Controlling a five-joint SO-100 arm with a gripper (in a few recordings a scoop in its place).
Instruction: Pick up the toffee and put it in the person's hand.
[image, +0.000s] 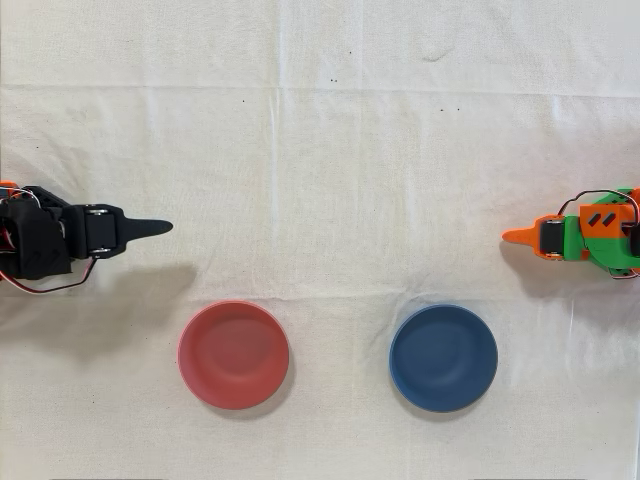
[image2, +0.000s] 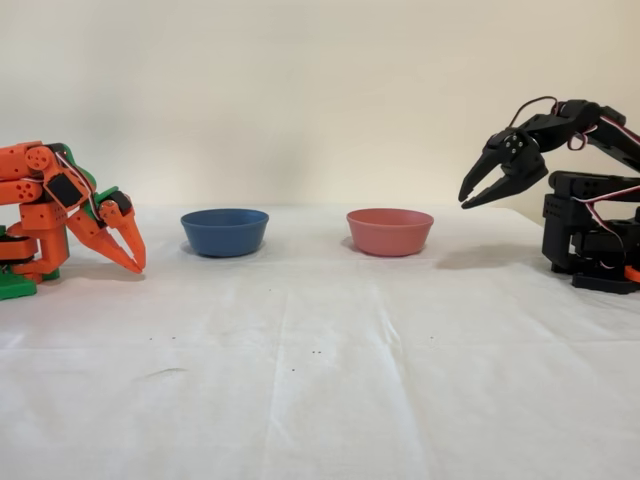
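Hovering slightly parted, the hand (image2: 464, 201) hangs near the red bowl (image2: 390, 231).

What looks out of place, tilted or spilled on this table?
Nothing stands out. The red bowl and blue bowl sit upright and apart on the white cloth; the black arm's pincer hangs above the cloth.

— What do I get from the overhead view?

— I look straight down on the white cloth (image: 330, 150), high enough to take in both bowls, with the black arm (image: 50, 245) at the left edge.

— And the fixed view?

— I sit low at table height, facing the wall (image2: 320, 90), set back. It's mirrored: the black arm (image2: 590, 220) is right. Both views share the red bowl (image: 233, 353) (image2: 390, 231) and blue bowl (image: 443, 358) (image2: 225, 231).
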